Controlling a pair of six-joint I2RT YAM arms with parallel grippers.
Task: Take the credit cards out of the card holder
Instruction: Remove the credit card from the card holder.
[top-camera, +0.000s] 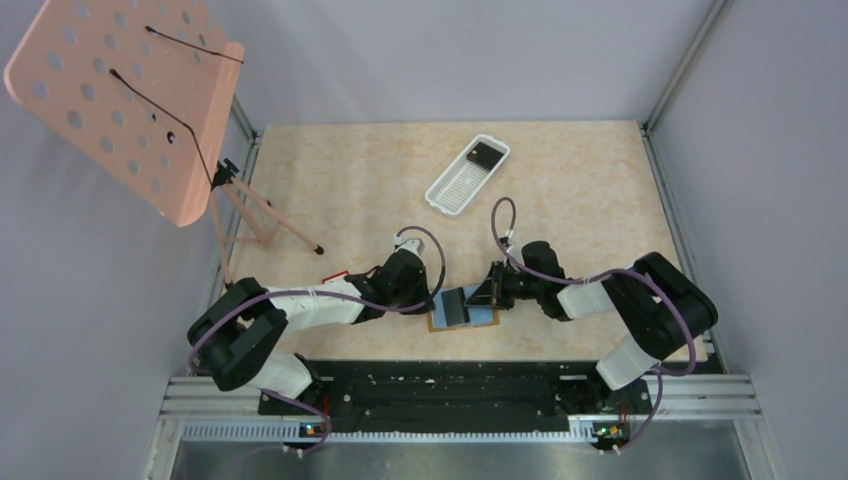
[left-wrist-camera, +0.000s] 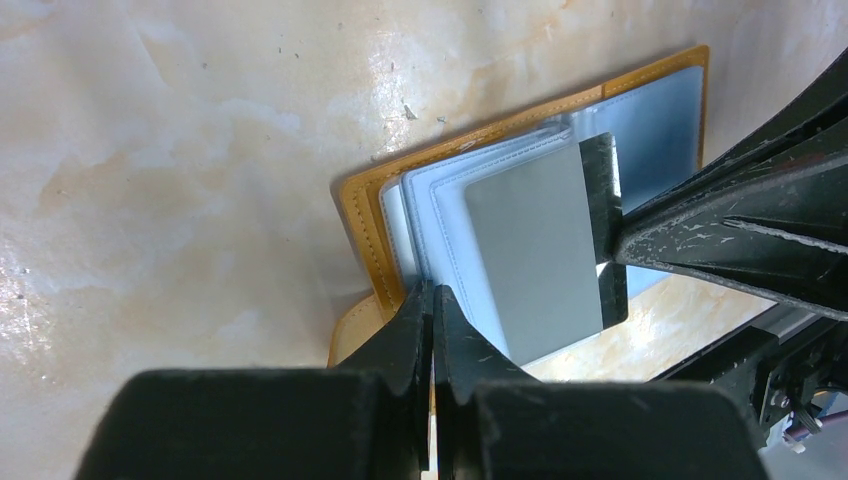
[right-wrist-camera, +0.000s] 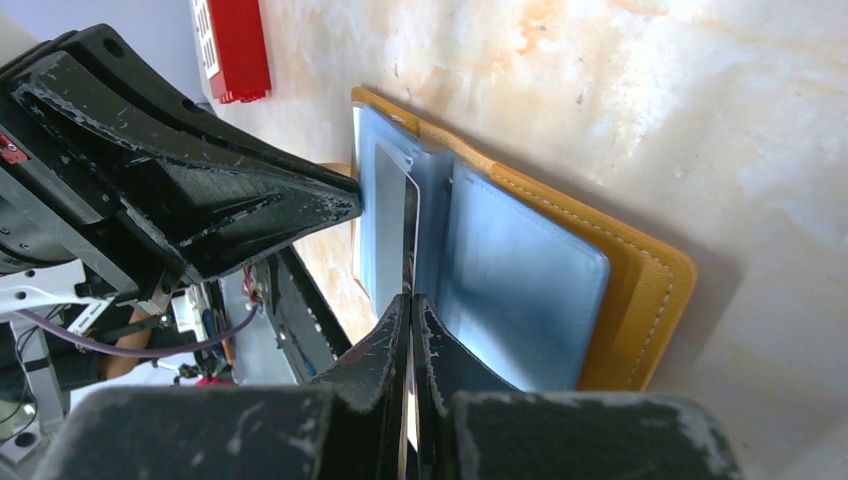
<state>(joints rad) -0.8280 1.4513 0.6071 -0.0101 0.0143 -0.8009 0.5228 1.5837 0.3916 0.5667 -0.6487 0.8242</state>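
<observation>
The tan card holder lies open near the table's front edge, its blue-grey inner panels up. It also shows in the left wrist view and the right wrist view. A grey credit card with a black stripe sticks partly out of a sleeve and stands up from the panels. My left gripper is shut on the holder's left panel edge. My right gripper is shut on the card's thin edge, coming from the right.
A white slotted tray with a dark card in it lies at the back middle. A pink perforated stand on a tripod stands at the left. A red block lies left of the holder. The metal rail runs just in front.
</observation>
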